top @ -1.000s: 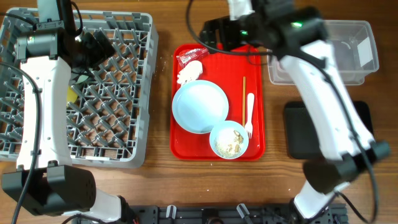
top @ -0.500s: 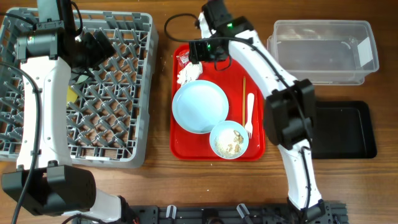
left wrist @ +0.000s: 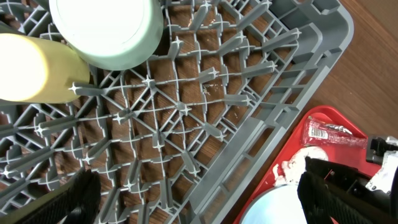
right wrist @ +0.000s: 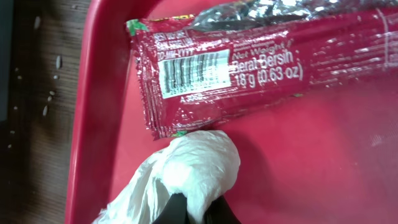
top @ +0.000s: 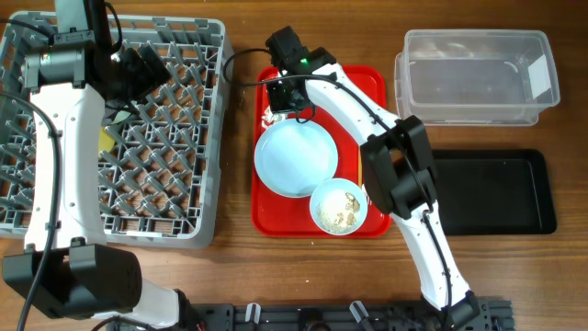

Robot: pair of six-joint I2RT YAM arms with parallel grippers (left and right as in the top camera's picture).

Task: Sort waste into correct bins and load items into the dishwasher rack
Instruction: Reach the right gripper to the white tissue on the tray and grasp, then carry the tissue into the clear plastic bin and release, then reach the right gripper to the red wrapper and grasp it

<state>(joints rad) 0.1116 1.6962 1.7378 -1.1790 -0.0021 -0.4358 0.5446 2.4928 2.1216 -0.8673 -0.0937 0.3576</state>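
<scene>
White napkin [right wrist: 186, 168] sits pinched in the closed right gripper [right wrist: 196, 211] on the red tray [right wrist: 99, 93], touching the wrapper [right wrist: 261, 68]; overhead the arm [top: 354, 97] hides that pinch. Left gripper [left wrist: 199, 186] gapes wide over the rack [left wrist: 298, 56].

Overhead: the red tray [top: 271, 216] at 3 o'clock of the plate [top: 296, 158] is covered by the right arm; what lies beneath cannot be told. The rack [top: 184, 193] is clipped at 9 o'clock, the yellow cup [top: 106, 140] reduced to a sliver by the left arm.

Left wrist: green bowl [left wrist: 106, 28] cut off at 12 o'clock, left gripper [left wrist: 205, 199] fingers [left wrist: 74, 202] blurred.

Right wrist: wrapper [right wrist: 261, 68] cut off at 3 o'clock; napkin [right wrist: 180, 168] and right gripper [right wrist: 196, 213] tips cut off at 6 o'clock.
</scene>
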